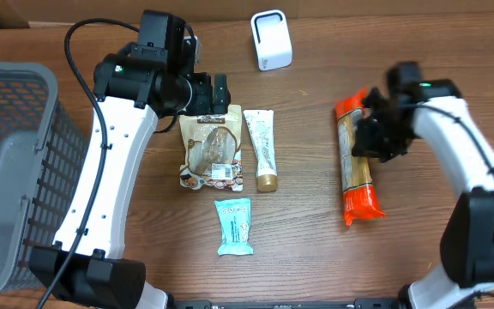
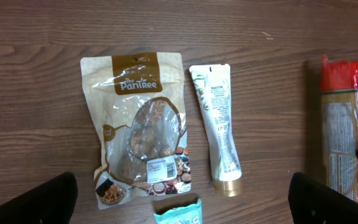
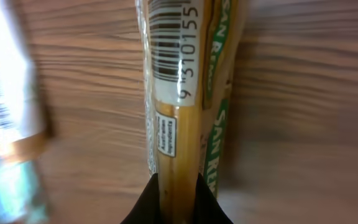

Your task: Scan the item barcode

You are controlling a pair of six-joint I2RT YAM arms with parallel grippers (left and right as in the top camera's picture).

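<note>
From overhead we see the pouch (image 1: 208, 150) near the table's (image 1: 316, 249) middle, with the tube (image 1: 262, 148) just beside it at 3 o'clock. The small packet (image 1: 234, 226) lies at 6 o'clock of the pair, apart from both. The scanner (image 1: 271, 39) stands at 12 o'clock, near the far edge; the basket (image 1: 7, 172) sits at 9 o'clock, at the table's edge. The long packet (image 1: 356, 163) lies at 3 o'clock, well apart from the tube, the right gripper (image 1: 370, 137) on its far half, the left gripper (image 1: 208, 96) at the pouch's 12 o'clock end.
</note>
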